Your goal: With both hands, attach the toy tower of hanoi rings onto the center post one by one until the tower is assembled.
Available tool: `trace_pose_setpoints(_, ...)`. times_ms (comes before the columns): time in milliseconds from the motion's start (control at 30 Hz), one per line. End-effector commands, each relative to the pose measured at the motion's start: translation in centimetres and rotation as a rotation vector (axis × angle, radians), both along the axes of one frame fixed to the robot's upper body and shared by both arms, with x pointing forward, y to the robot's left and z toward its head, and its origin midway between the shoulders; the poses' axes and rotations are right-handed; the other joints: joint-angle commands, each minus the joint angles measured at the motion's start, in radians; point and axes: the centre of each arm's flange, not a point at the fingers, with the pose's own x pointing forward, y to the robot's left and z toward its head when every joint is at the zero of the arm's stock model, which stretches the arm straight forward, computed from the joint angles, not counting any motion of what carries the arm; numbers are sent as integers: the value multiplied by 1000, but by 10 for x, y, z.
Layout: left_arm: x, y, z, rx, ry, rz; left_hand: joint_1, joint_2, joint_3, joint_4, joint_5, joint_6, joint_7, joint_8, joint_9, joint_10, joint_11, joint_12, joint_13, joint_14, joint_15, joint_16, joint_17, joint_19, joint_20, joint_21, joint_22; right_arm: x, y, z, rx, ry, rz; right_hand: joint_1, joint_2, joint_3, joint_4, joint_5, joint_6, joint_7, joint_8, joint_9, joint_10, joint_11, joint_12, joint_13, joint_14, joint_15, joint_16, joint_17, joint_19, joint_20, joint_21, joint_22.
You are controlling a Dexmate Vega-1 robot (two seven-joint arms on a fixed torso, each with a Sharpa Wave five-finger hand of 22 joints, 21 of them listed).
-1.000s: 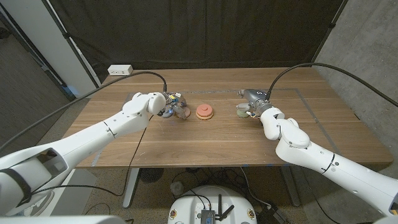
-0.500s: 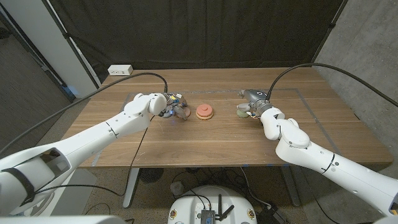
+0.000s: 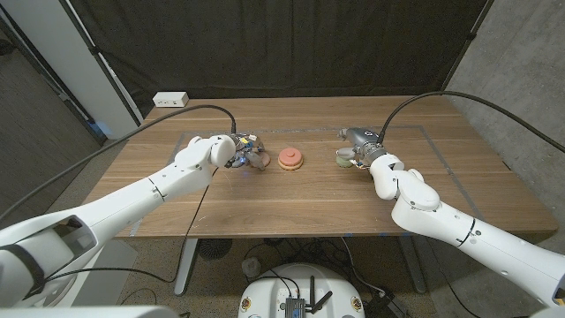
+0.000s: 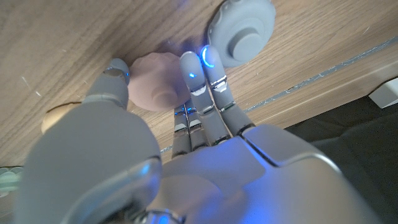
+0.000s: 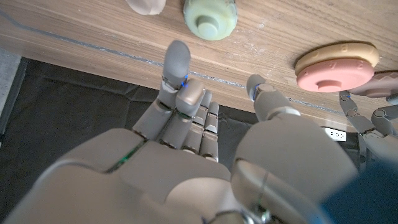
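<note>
Head view, table: a wooden table (image 3: 291, 199) with lengthwise grain and pale tape lines marking a rectangle on it.
Head view, room: a black curtain (image 3: 282, 44) hangs behind the table at 12 o'clock; a grey concrete wall (image 3: 530, 71) stands at 2 o'clock; a white power strip (image 3: 170, 99) lies at the table's far corner, at 10 o'clock.
Head view, tower: the pink ring on a tan base (image 3: 290, 159) sits near the table's middle, between your two hands.
Head view, left hand: your left hand (image 3: 240, 151) is just beside the tower at its 9 o'clock, fingers curled around a mauve ring (image 3: 259, 160).
Head view, right hand: your right hand (image 3: 360, 146) is at the tower's 3 o'clock, well apart from it, with a pale green piece (image 3: 342, 158) just beside it.
Left wrist view: fingers (image 4: 198, 78) and thumb are closing around the mauve ring's rim, so it is not yet gripped; a grey ring with a raised hub (image 4: 241, 32) lies just beyond the fingertips on the wood.
Right wrist view: the fingers (image 5: 177, 62) are spread apart and hold nothing; the pale green piece lies on the wood past them, not touched; the pink ring sits stacked on its tan base farther along the table.
</note>
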Motion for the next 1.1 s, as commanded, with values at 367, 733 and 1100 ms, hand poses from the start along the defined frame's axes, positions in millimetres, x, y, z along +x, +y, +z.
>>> trace_pose_setpoints(367, -7, 5, -6, -52, -41, -12, 50, 7, 21, -6, 11, 64, -15, 23, 10, 177, -72, 15, 28, 41, -93, 26, 2, 38, -148, 18, 17, 4, 3, -2, 18, -3, 16, -3, 12, 0, 5, 6, 8, -5, 2, 3, 12, -2, -4, 7, 0, -61, 0, 3, -1, -52, 7, 3)
trace_pose_setpoints(733, -6, 7, -3, -74, -55, -16, 91, 21, 37, -10, 20, 92, -25, 32, 13, 209, -84, 18, 37, 60, -93, 36, 3, 55, -150, 23, 29, -1, 4, 0, 16, -10, 8, -7, 13, 1, 6, 7, 10, -3, 2, 3, 13, -3, -5, 8, -1, -61, -1, 3, -3, -52, 7, 1)
trace_pose_setpoints(1100, -10, 8, 10, -86, -79, -16, 103, 19, 40, -7, 26, 100, -28, 34, 16, 212, -86, 13, 43, 67, -93, 41, 4, 57, -148, 21, 36, -3, 3, 3, 18, -13, 3, -10, 15, 1, 5, 8, 13, 1, 2, 3, 14, -2, -6, 9, -2, -61, -1, 3, -4, -52, 8, -1)
